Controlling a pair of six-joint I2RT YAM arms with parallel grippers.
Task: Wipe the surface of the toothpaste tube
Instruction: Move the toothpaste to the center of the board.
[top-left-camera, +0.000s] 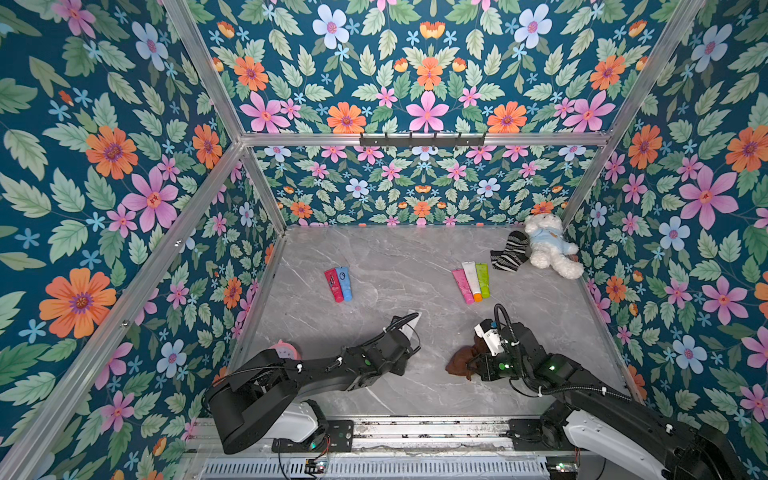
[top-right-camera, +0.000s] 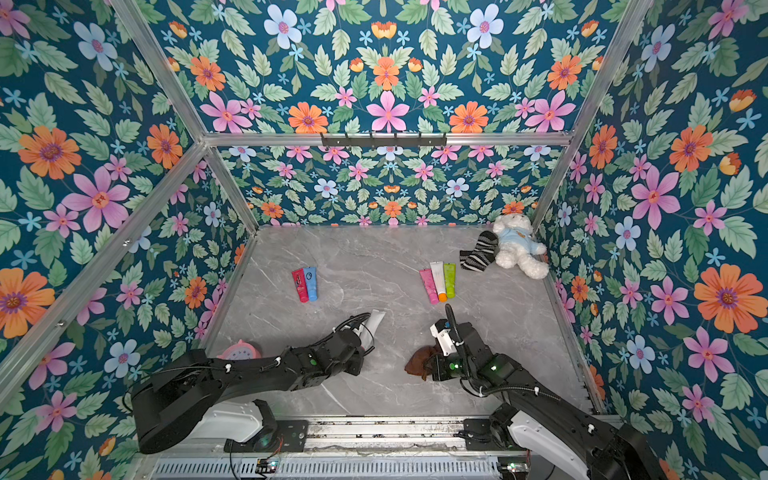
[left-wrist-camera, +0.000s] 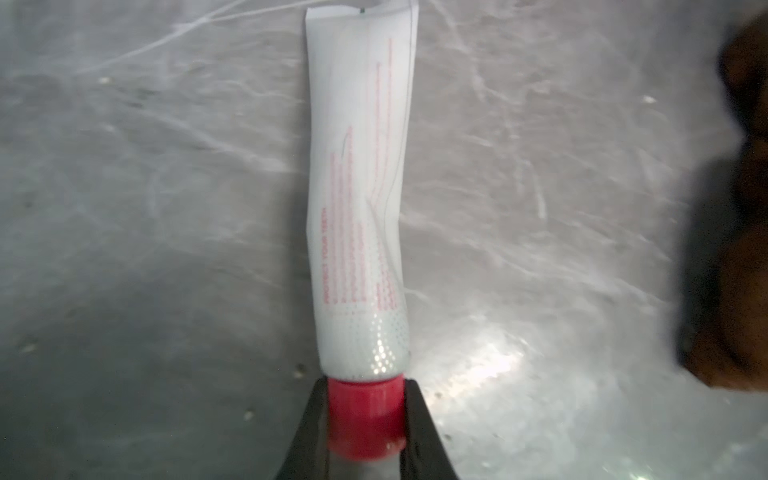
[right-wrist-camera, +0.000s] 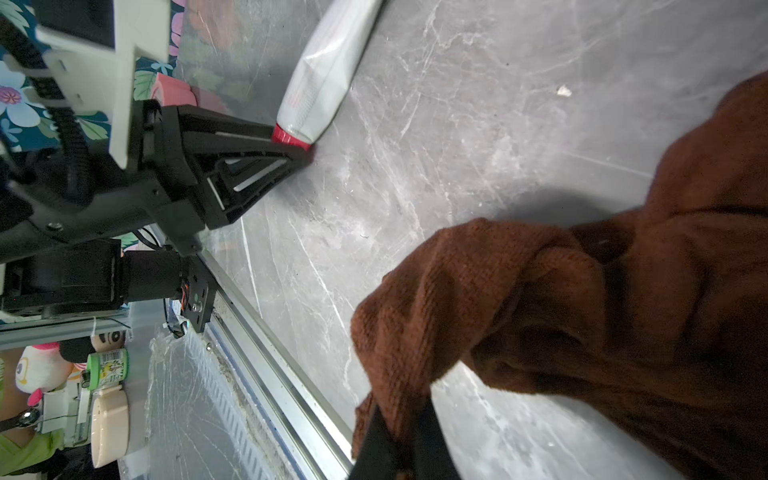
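Low over the front of the tabletop (top-left-camera: 395, 257), the left arm (top-left-camera: 332, 365) stretches forward, left claw (left-wrist-camera: 365, 384) pinching the toothpaste tube (left-wrist-camera: 357, 187) by its red cap (left-wrist-camera: 365, 424). The right claw (right-wrist-camera: 399, 411), wrist bent inward, clamps a brown cloth (right-wrist-camera: 582, 311).

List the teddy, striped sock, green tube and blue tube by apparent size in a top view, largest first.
In a top view:
1. teddy
2. striped sock
3. green tube and blue tube: these look alike, so they are not ranked.

Glossy white plastic toothpaste tube (left-wrist-camera: 357, 187), smooth red cap (left-wrist-camera: 365, 419); nubby brown cloth (right-wrist-camera: 582, 311); polished grey marble-look tabletop (top-left-camera: 395, 266).
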